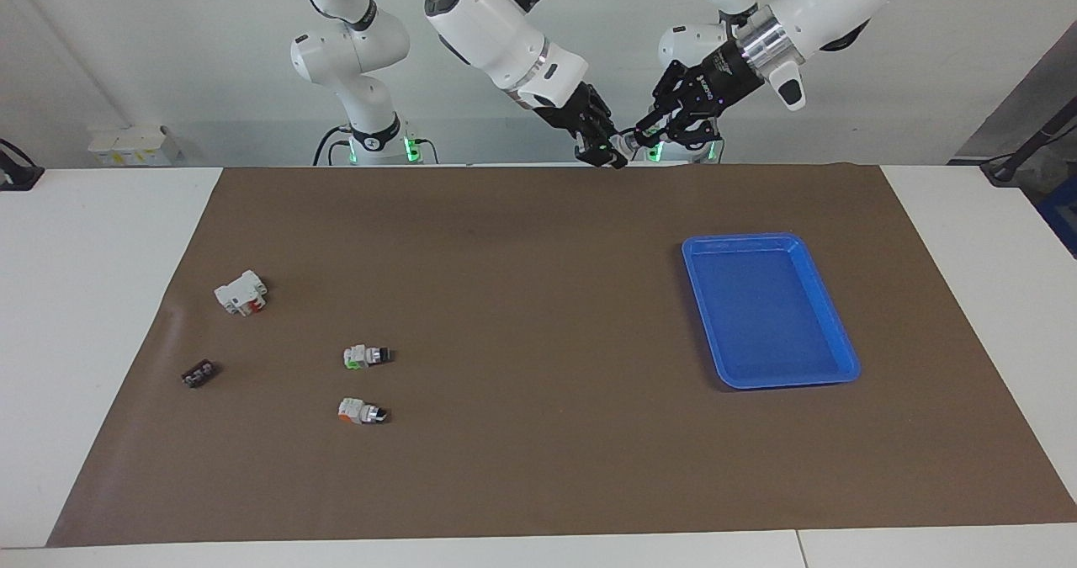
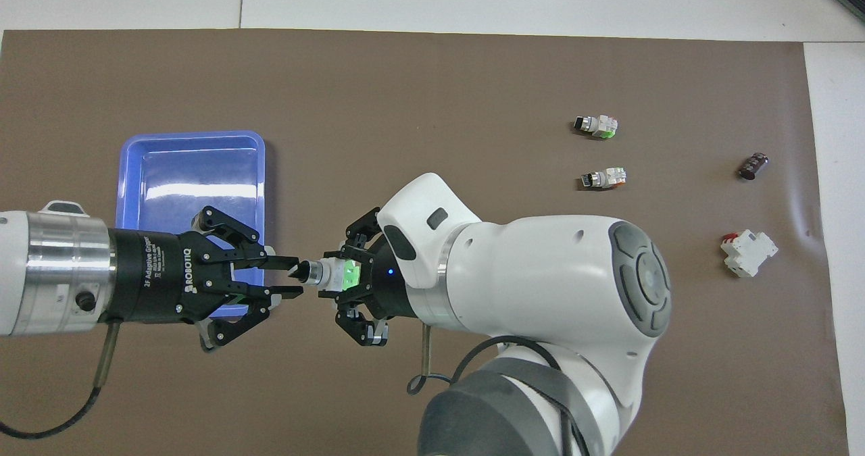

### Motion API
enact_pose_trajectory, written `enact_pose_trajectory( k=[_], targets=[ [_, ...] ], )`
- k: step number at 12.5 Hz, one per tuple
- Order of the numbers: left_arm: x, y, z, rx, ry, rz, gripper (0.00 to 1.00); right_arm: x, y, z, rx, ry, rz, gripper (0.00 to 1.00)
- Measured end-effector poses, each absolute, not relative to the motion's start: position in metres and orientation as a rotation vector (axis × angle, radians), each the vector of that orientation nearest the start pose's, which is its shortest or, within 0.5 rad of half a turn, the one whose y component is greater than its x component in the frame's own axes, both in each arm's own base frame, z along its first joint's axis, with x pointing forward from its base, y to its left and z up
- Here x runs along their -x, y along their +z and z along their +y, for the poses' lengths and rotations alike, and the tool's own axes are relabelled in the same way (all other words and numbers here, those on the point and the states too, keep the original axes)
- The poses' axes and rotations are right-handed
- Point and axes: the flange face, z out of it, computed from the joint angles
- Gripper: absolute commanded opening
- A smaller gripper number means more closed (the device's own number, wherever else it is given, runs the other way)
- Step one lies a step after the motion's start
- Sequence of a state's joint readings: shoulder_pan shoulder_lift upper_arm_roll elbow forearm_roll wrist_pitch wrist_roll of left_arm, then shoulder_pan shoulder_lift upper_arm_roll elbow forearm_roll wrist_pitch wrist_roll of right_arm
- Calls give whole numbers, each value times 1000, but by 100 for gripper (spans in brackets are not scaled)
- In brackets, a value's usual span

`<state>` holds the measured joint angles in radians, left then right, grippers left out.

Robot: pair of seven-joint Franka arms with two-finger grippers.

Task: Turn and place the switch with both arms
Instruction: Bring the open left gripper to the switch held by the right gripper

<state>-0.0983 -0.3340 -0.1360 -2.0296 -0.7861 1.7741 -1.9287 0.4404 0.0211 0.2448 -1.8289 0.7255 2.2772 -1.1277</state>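
right gripper (image 2: 351, 275) pinching the switch (image 2: 331, 273) by its green block end, up in the air over the brown mat (image 1: 538, 433) near the table edge at the robots' end, about midway between the two ends. switch long axis level, running along that edge; black-and-silver knob pointing toward the left arm's end, green block toward the right arm's end and tucked between the right fingers (image 2: 361, 253). left gripper (image 2: 287, 279) facing it head-on, fingers (image 2: 277, 263) a little spread, tips at the knob, one above and one below it in the overhead view; cannot tell whether touching. both forearms angled down and inward, wrists meeting nose to nose over the mat. blue tray (image 1: 841, 358) toward the left arm's end. toward the right arm's end, well apart from the grippers: switch with lime-green corner (image 1: 367, 356), switch with orange end (image 1: 362, 411), white breaker (image 1: 241, 292), small dark part (image 1: 199, 374).
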Motion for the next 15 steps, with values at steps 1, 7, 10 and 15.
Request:
enact_pose_trajectory(
  k=[1,7,10,15],
  targets=[
    [-437,614,-178,-1587,-831,2068,33,-461,566,396,1881,-713,-1661,0],
    [-437,617,-183,-1585,-817,2028,30,-461,566,395,1881,-711,-1661,0],
    [-437,617,-185,-1589,-810,2023,0,-461,565,395,1882,-710,-1661,0],
    [-438,617,-184,-1669,-769,1926,0,-461,565,395,1883,-711,-1661,0]
  ],
)
